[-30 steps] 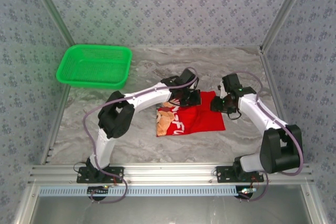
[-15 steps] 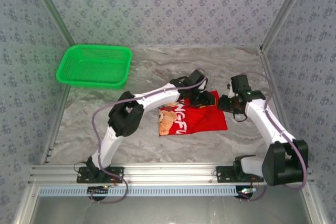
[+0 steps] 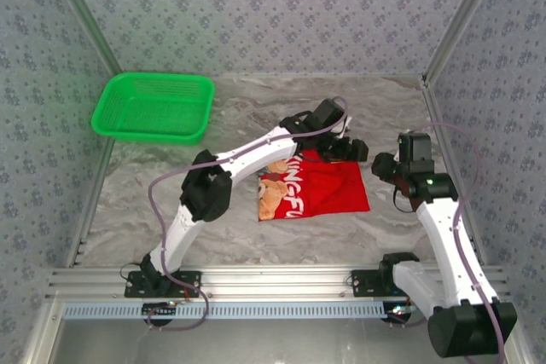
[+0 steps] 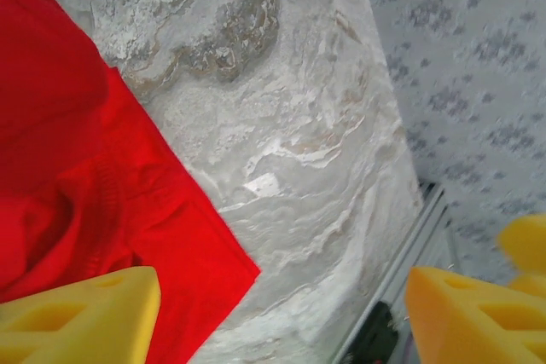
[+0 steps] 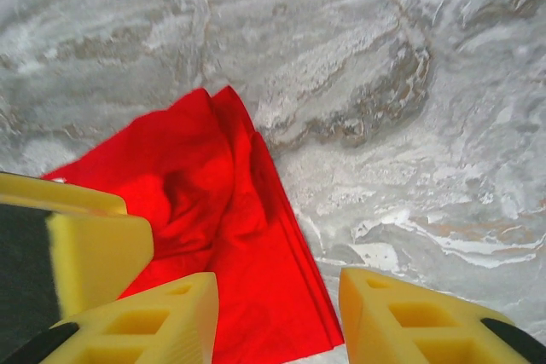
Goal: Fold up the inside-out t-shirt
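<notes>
The inside-out t-shirt (image 3: 320, 191) lies folded in a flat red rectangle mid-table, its multicoloured print (image 3: 280, 195) facing up at the left end. My left gripper (image 3: 346, 147) hovers over the shirt's far right corner, open, its yellow fingers (image 4: 85, 313) wide apart above red cloth (image 4: 77, 168) and bare marble. My right gripper (image 3: 386, 168) hangs just right of the shirt, open, with nothing between its fingers (image 5: 418, 313). Below it is the shirt's right edge (image 5: 256, 236), with the left gripper's yellow finger (image 5: 81, 245) beside it.
A green basket (image 3: 153, 106) sits at the back left of the marble table (image 3: 256, 117). Patterned walls and metal posts (image 3: 452, 23) close in the sides. An aluminium rail (image 3: 273, 283) runs along the near edge.
My left gripper has opened, let go of the shirt's far right corner and moved right and back. The right arm has drawn away to the right. The shirt lies flatter.
</notes>
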Tool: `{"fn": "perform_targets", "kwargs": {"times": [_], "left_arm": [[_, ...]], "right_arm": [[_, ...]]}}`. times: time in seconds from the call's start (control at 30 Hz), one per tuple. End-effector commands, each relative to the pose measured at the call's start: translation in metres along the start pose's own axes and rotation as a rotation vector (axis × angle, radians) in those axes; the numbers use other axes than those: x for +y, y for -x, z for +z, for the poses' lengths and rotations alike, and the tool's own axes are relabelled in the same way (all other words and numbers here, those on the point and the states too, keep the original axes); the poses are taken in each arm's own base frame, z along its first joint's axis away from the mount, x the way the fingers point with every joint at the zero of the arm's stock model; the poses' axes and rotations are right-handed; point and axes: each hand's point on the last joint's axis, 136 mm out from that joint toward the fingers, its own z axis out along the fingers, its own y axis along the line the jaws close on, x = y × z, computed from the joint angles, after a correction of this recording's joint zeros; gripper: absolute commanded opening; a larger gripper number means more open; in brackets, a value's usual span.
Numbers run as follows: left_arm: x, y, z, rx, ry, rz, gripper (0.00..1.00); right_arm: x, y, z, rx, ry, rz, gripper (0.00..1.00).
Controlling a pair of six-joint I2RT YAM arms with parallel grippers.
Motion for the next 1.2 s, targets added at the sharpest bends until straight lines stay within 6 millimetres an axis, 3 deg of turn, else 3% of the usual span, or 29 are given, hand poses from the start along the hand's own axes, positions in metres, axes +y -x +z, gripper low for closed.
{"fn": "perform_targets", "kwargs": {"times": [0.0,0.07,0.27,0.33,0.43,0.5,0.67,0.73,0.8,0.87,1.0,1.07,1.17], "left_arm": [[-0.011,0.004,-0.042,-0.024,0.013,0.125,0.82],[0.003,0.005,-0.060,-0.047,0.068,0.137,0.83],[0.096,-0.016,-0.128,-0.145,0.240,-0.036,0.80],[0.126,-0.030,-0.138,-0.149,0.276,-0.097,0.80],[0.160,-0.050,-0.140,-0.121,0.327,-0.169,0.79],[0.170,-0.055,-0.135,-0.122,0.337,-0.172,0.78],[0.188,-0.063,-0.115,-0.091,0.348,-0.184,0.77],[0.195,-0.066,-0.109,-0.085,0.352,-0.188,0.77],[0.204,-0.071,-0.104,-0.070,0.370,-0.198,0.77],[0.210,-0.077,-0.101,-0.067,0.380,-0.204,0.76],[0.218,-0.086,-0.099,-0.058,0.389,-0.210,0.76],[0.218,-0.089,-0.099,-0.057,0.387,-0.204,0.76],[0.220,-0.093,-0.099,-0.053,0.386,-0.203,0.76]], "right_arm": [[0.006,-0.003,-0.001,-0.008,0.022,-0.007,0.45],[0.025,-0.011,0.004,0.018,0.093,-0.055,0.46],[0.118,-0.054,0.028,0.118,0.326,-0.293,0.49],[0.144,-0.068,0.037,0.147,0.365,-0.353,0.49],[0.157,-0.079,0.055,0.166,0.297,-0.430,0.55],[0.151,-0.083,0.070,0.172,0.193,-0.486,0.60],[0.153,-0.091,0.101,0.175,0.073,-0.547,0.63],[0.148,-0.094,0.109,0.195,0.004,-0.564,0.60],[0.133,-0.097,0.114,0.230,-0.088,-0.585,0.48],[0.115,-0.094,0.113,0.233,-0.162,-0.587,0.38],[0.068,-0.091,0.095,0.271,-0.270,-0.516,0.26],[0.046,-0.091,0.082,0.278,-0.290,-0.445,0.21],[0.013,-0.098,0.064,0.294,-0.292,-0.287,0.23]]}}
